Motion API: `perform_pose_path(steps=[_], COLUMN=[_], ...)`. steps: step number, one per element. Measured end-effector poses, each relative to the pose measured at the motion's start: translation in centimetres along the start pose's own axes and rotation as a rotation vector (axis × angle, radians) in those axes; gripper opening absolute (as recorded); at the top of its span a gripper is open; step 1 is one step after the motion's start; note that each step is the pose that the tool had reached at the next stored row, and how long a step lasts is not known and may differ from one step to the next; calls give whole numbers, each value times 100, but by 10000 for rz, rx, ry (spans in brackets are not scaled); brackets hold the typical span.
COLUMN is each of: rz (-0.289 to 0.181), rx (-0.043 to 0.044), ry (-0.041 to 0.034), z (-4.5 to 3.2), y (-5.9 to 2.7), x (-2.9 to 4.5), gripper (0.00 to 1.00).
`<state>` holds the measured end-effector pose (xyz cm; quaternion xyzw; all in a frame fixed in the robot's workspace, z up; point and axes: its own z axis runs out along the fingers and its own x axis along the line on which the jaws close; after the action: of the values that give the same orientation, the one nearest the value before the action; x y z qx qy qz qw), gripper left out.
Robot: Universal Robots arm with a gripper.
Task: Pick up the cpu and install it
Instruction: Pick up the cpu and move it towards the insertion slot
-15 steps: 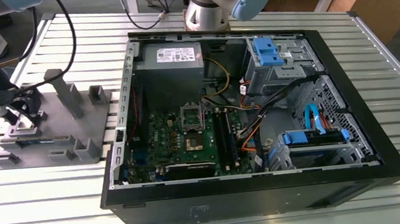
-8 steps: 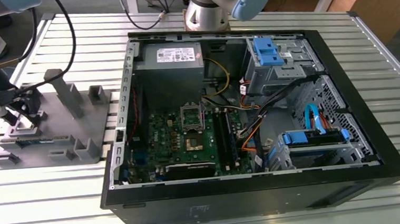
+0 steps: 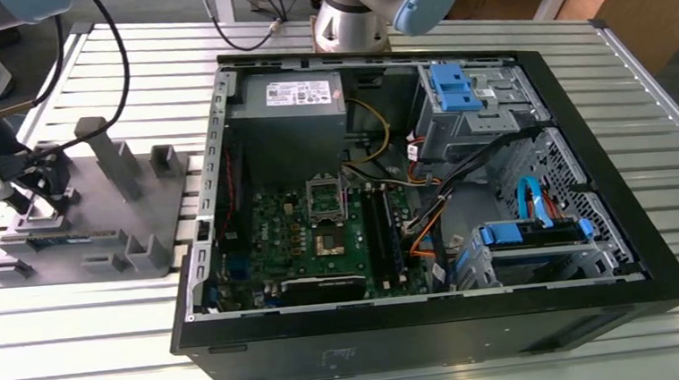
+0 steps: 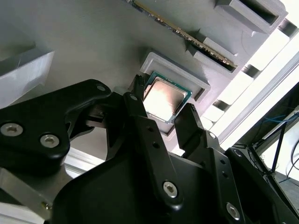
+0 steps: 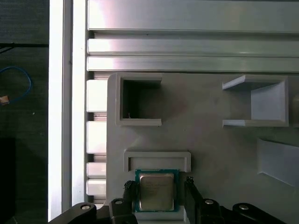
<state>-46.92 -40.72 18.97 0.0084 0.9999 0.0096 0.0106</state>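
Item: cpu (image 5: 156, 192), seated in a recess of the grey holder (image 5: 210, 149). Tool (image 4: 162, 99) spread, flanking two opposite edges. You do best centring squarely and pinching lightly, chip level.

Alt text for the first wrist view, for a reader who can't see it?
The open gripper straddles the cpu, which lies flat in a grey fixture. The fixture rests on a slatted metal table.
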Motion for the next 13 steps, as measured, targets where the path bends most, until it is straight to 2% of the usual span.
perform_pose_path(steps=[13], rz=[0], rx=[1], ry=[1], z=[28], y=[-1], x=[1], gripper=[53])
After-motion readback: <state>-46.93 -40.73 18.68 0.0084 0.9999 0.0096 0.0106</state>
